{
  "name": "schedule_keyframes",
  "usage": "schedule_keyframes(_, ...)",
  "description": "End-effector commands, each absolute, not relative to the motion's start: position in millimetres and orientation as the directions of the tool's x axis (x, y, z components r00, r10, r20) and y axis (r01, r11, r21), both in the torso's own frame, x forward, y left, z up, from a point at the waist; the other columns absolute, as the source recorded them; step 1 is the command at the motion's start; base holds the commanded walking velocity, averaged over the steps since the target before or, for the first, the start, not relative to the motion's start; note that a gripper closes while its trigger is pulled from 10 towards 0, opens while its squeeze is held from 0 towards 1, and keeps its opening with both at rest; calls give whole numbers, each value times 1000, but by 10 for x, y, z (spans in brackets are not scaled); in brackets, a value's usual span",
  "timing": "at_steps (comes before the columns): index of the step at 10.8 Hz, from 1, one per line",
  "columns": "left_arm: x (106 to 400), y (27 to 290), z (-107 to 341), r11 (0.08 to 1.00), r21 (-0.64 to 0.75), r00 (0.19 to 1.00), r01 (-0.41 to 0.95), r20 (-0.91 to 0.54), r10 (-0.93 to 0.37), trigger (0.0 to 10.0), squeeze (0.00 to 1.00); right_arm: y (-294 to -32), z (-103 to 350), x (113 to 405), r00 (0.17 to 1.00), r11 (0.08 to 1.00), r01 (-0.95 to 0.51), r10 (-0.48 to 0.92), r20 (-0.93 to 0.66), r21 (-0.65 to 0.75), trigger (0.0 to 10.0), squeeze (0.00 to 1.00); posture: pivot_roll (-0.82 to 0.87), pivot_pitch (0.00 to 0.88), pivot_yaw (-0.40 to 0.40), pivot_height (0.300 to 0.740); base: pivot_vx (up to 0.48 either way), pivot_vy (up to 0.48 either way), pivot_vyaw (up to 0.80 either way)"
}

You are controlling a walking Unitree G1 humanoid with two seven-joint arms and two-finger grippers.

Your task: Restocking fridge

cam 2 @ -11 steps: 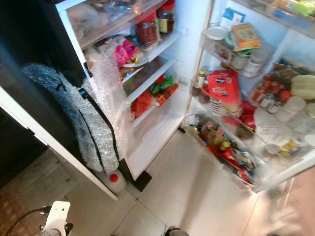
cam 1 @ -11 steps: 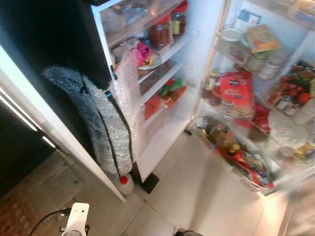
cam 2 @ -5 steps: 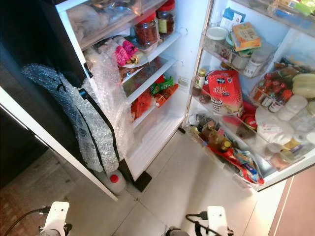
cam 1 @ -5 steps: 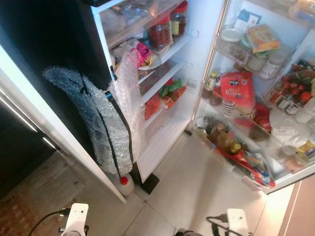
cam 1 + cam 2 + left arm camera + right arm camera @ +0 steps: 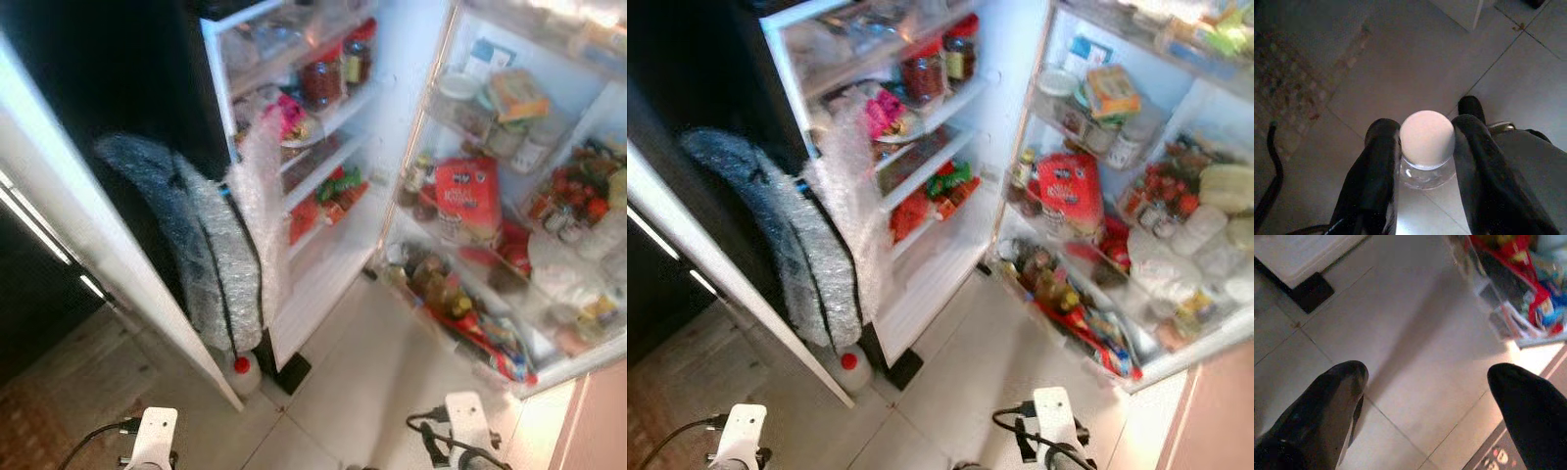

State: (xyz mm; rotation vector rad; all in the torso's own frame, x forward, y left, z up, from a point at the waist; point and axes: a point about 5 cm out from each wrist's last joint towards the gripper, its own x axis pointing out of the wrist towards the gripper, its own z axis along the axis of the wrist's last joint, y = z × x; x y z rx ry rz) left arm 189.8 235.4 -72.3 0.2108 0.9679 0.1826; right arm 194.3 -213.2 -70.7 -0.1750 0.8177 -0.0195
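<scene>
- The left gripper (image 5: 1422, 147) is clamped on a clear plastic bottle (image 5: 1426, 172) with a white cap (image 5: 1427, 139); one black finger presses each side of the neck just under the cap
- Below that bottle, in the left wrist view, lies pale tiled floor (image 5: 1400, 63), and a patterned mat (image 5: 1288, 83) sits off to one side
- The right gripper (image 5: 1430, 401) hangs with its two black fingers (image 5: 1327, 406) spread wide apart and nothing between them, over the same pale tiles
- In the head views the fridge (image 5: 392, 59) stands open ahead of the robot, its interior shelves (image 5: 323, 166) lit and crowded
- Two red-lidded jars (image 5: 926, 69) stand side by side on an upper shelf, a pink packet (image 5: 884, 108) lies on the same shelf, and red and green packets (image 5: 940, 186) lie lower down
- The open door (image 5: 549, 245) at the right carries racks: a red bag (image 5: 467, 196) with white lettering sits in a middle rack, an orange carton (image 5: 1112, 90) higher up, and bottles (image 5: 441, 284) and packets in the lowest rack
- A sheet of bubble wrap (image 5: 220, 264) hangs down the fridge's left edge, against a dark panel (image 5: 108, 78)
- A small white jug with a red cap (image 5: 245, 370) stands on the floor at the foot of the bubble wrap, beside a black block (image 5: 294, 372)
- The head views are somewhat blurred, so labels cannot be read
- Two white wrist modules (image 5: 1053, 411) with black cables show at the bottom edge
</scene>
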Motion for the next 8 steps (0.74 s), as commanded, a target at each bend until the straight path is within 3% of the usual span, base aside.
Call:
schedule_keyframes(1, 1775, 2373, -781, 962, 267, 516, -64, -816, 261, 10000, 0, -2111, -715, 1932, 685, 985, -57, -79, -725, -161, 10000, 0, -164, 98, -16, 740, 0, 0, 444)
schedule_keyframes(4, 1756, 2388, -786, 961, 270, 510, -56, -820, 260, 10000, 0, -2060, -769, 1843, 668, 988, -56, -71, -741, -145, 10000, 0, -174, 90, -5, 740, 0, -162, 0)
schedule_keyframes(8, 1790, 2401, -768, 959, 277, 514, -52, -816, 263, 10000, 0, -2089, -811, 1740, 652, 989, -34, -88, -753, -146, 10000, 0, -188, 152, 0, 740, 0, -280, 100)
